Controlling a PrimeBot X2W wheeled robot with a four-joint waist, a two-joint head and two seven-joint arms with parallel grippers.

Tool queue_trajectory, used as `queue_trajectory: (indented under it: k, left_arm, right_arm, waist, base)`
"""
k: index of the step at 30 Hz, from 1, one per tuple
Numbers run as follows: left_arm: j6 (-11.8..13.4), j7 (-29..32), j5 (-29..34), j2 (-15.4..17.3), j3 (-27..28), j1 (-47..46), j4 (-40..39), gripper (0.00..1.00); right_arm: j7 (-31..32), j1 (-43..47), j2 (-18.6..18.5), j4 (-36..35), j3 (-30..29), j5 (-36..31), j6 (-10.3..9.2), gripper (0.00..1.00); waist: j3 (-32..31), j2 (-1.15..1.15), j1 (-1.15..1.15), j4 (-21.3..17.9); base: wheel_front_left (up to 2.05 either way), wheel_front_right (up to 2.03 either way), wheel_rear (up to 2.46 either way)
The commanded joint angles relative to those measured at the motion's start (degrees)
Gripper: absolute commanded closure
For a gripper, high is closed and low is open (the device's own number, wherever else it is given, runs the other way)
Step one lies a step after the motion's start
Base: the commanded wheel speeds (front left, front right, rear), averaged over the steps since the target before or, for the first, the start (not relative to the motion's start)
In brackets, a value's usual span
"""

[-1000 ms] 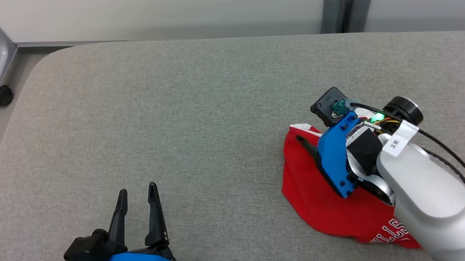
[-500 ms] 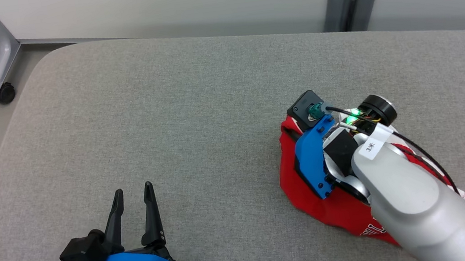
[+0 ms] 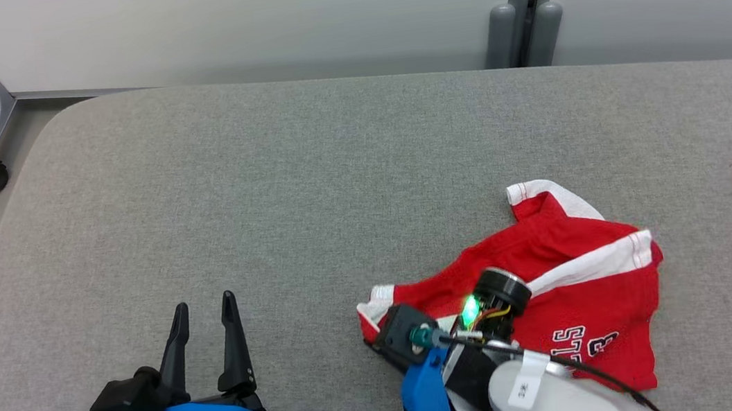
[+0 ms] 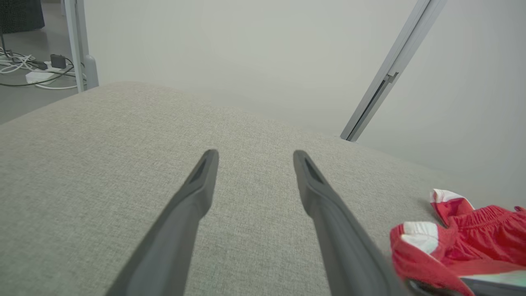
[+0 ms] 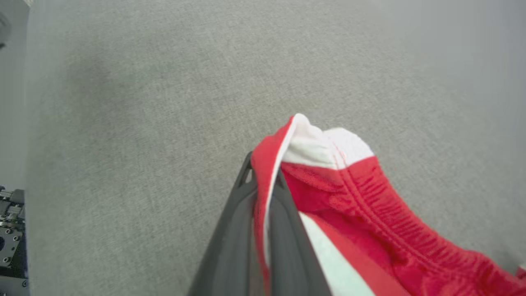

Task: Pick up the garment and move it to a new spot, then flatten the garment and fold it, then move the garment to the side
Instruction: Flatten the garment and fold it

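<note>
My right gripper [image 5: 263,170], its two dark fingers [image 5: 238,230] pressed together, pinched a white-trimmed corner of the red mesh shorts [image 3: 577,277], which lay bunched on the grey woven tabletop [image 3: 267,196] near its front edge, right of centre; my left gripper [image 3: 203,302] sat spread wide and empty, well apart. I judged the bite thin, so a quick lift could let the hem slip free.

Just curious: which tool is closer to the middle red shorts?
The right tool: it is shut on the red shorts' edge. The left tool sits open, apart to their left.
</note>
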Motion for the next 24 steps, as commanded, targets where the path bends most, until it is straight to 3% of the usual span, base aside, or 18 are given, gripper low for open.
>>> queue_trajectory:
  k: [1, 6, 7, 8, 9, 10, 15, 24]
  left_arm:
    - [-0.24, -0.26, 0.33, 0.03, 0.48, 0.13, -0.22, 0.0]
    - [-0.36, -0.27, 0.58, 0.21, 0.73, 0.23, -0.29, 0.0]
    - [-0.39, -0.27, 0.64, 0.27, 0.75, 0.25, -0.31, 0.0]
    - [-0.43, -0.26, 0.71, 0.33, 0.78, 0.32, -0.33, 0.0]
    - [-0.43, -0.26, 0.7, 0.36, 0.75, 0.37, -0.31, 0.0]
    - [-0.42, -0.27, 0.68, 0.36, 0.69, 0.39, -0.25, 0.0]
    - [-0.45, -0.26, 1.13, 0.4, 0.18, 0.24, 0.18, 0.0]
    - [-0.57, -0.24, 1.71, 1.37, -0.81, -0.1, 0.19, 0.0]
  right_arm:
    - [-0.78, 1.57, 0.26, -0.39, 0.64, -0.47, -0.01, 1.0]
    - [-4.33, 5.91, 0.95, 0.18, 1.25, -4.82, -0.01, 1.0]
    - [-5.09, 6.69, 1.02, 0.37, 1.21, -6.06, -0.01, 0.85]
    - [-5.76, 7.42, 1.08, 0.48, 1.03, -6.82, -0.01, 0.62]
    - [-6.49, 8.11, 1.13, 0.27, 1.16, -7.36, -0.01, 0.24]
    - [-7.19, 8.83, 1.19, -0.57, 1.47, -7.58, -0.01, 0.0]
    - [-9.86, 11.44, 1.07, -4.11, 0.76, -5.94, -0.01, 0.0]
    - [-14.69, 15.65, 1.08, -10.66, -9.27, -4.77, -0.01, 0.0]
  waist:
    - [-0.16, 0.0, 0.0, -0.08]
    - [-0.49, 0.0, 0.0, -0.05]
    - [-0.54, 0.0, 0.0, -0.06]
    - [-0.58, 0.0, 0.0, -0.09]
    - [-0.61, 0.0, 0.0, -0.12]
    - [-0.64, 0.0, 0.0, -0.16]
    - [-0.92, 0.0, 0.0, -0.65]
    - [-2.35, 0.0, 0.0, -2.79]
  base:
    - [0.0, 0.0, 0.0]
    - [0.0, 0.0, 0.0]
    - [0.0, 0.0, 0.0]
    - [0.0, 0.0, 0.0]
    - [0.0, 0.0, 0.0]
    - [0.0, 0.0, 0.0]
    - [0.0, 0.0, 0.0]
    - [0.0, 0.0, 0.0]
